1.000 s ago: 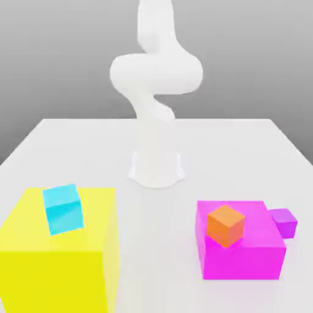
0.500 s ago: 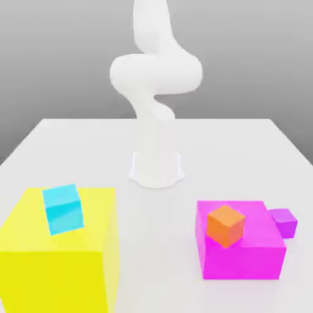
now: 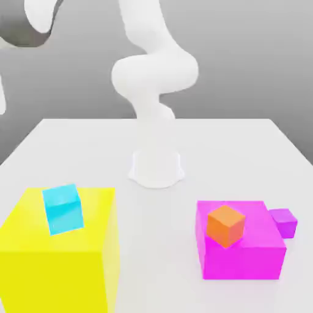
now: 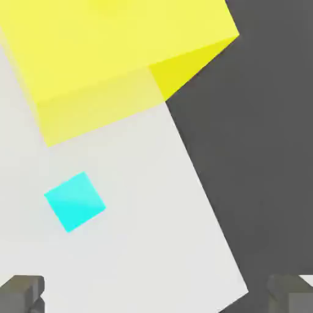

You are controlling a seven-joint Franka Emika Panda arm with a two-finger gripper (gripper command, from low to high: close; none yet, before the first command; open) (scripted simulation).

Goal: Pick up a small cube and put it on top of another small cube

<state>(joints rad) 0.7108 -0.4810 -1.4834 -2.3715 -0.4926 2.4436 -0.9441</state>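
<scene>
A small cyan cube (image 3: 62,209) shows against the top of a big yellow block (image 3: 55,263) at the exterior view's left. In the hand view the cyan cube (image 4: 74,200) lies on white table surface a little apart from the yellow block (image 4: 110,43); which of the two it rests on I cannot tell. A small orange cube (image 3: 225,225) sits on a magenta block (image 3: 244,257). A small purple cube (image 3: 284,222) stands beside that block. My gripper (image 4: 156,296) is open, its grey fingertips (image 4: 21,293) wide apart with nothing between them, high over the cyan cube.
The arm's white base (image 3: 156,168) stands at the table's middle back. An upper arm link (image 3: 36,21) reaches over the exterior view's top left. The table edge (image 4: 205,202) runs close to the cyan cube, with dark floor beyond.
The arm's upper part has swung toward the exterior view's left, and a link has come into sight at the top left. No cube has moved.
</scene>
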